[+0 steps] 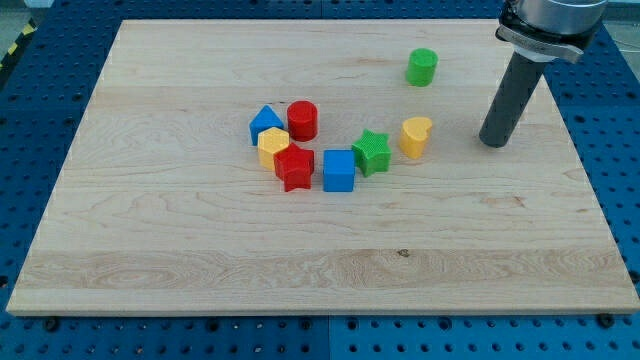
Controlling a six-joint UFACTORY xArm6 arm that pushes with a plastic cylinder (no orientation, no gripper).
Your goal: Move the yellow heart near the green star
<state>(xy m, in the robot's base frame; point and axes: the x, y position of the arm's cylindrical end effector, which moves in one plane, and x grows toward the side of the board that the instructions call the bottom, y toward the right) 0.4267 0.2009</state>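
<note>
The yellow heart (pixel 416 137) stands on the wooden board (pixel 200 250), right of centre. The green star (pixel 371 152) is just to its left and slightly lower, a small gap between them. My tip (pixel 493 141) rests on the board to the right of the yellow heart, a clear gap away from it. The dark rod rises from the tip to the view's top right.
A blue cube (pixel 339 170) touches the green star's left side. Further left is a cluster: red star (pixel 295 167), yellow hexagon (pixel 272 146), blue triangle (pixel 266 122), red cylinder (pixel 303 120). A green cylinder (pixel 422 67) stands near the top.
</note>
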